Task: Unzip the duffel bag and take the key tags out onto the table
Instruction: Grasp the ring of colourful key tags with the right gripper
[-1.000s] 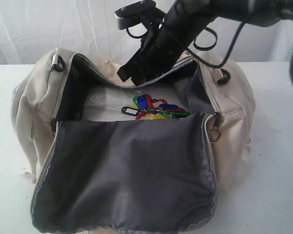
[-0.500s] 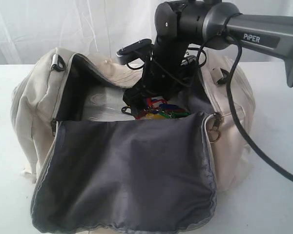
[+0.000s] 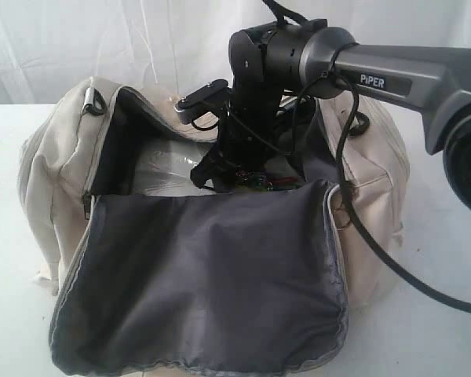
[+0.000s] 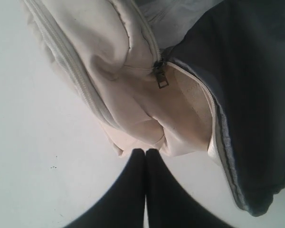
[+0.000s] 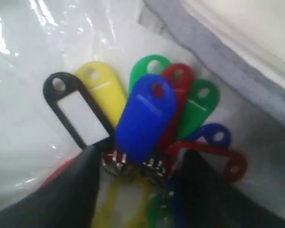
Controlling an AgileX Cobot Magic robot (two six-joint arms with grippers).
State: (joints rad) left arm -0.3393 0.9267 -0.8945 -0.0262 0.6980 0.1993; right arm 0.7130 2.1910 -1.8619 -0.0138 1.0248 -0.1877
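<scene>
Over the last half second my right arm has sunk lower into the duffel bag (image 3: 377, 181). My right gripper (image 3: 224, 174) now hides most of the key tags (image 3: 263, 181), which lay in plain sight a second ago.

From outside, the table (image 3: 439, 314) is a plain white top that runs back to a white curtain (image 3: 78, 39). The bag sits on it unzipped, its big flap (image 3: 204, 275) thrown forward with the dark grey side up. My arm comes in from the right over the far rim. A black cable (image 3: 357, 228) loops down from it across the bag's right end. Only a sliver of red and green shows beside my fingers.

At my left wrist, the left gripper (image 4: 145, 152) is over bare table just beside the bag's end, its fingers pressed together with nothing between them. A zipper pull (image 4: 160, 80) hangs where the cream fabric meets the grey lining (image 4: 247, 71).

At my right wrist, the tags fan out on crinkled clear plastic film (image 5: 28, 38) on the bag's floor. A blue one is on top, with yellow, green, red and a black one with a white label around it. My jaws stand apart, one finger on each side of the metal rings (image 5: 133, 164). I cannot tell whether they touch the rings.
</scene>
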